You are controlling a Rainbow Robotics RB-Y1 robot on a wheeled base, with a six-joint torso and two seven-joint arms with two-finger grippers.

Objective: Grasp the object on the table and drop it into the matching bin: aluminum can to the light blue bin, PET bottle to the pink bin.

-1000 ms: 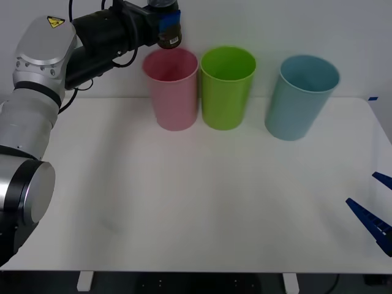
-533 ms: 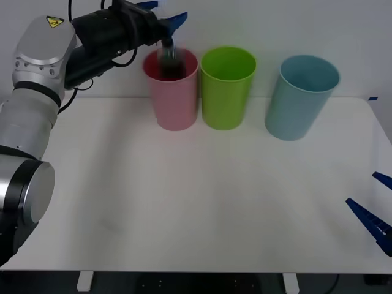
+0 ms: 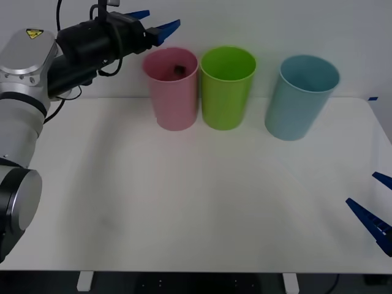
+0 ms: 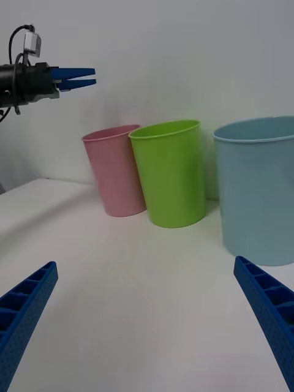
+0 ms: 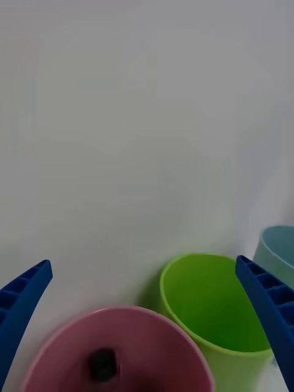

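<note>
The PET bottle (image 3: 178,69) lies inside the pink bin (image 3: 173,92), with just its black cap and a little dark body visible below the rim; in the left wrist view the cap (image 5: 103,363) sits near the bottom of the bin's pink interior. The pink bin stands near the far edge of the white bench (image 3: 202,202), toward its far left. Just beside it stands a lime green bin (image 3: 227,86), the two almost touching. The light blue bin (image 3: 300,97) stands apart from them, further toward the far right corner.

The left tool (image 3: 153,23) hovers above and just left of the pink bin's rim, its blue ribbed fingers (image 3: 166,29) spread apart and holding nothing. The right tool (image 3: 375,211) hovers above the near right corner of the bench, fingers released wide, well apart from all three bins.
</note>
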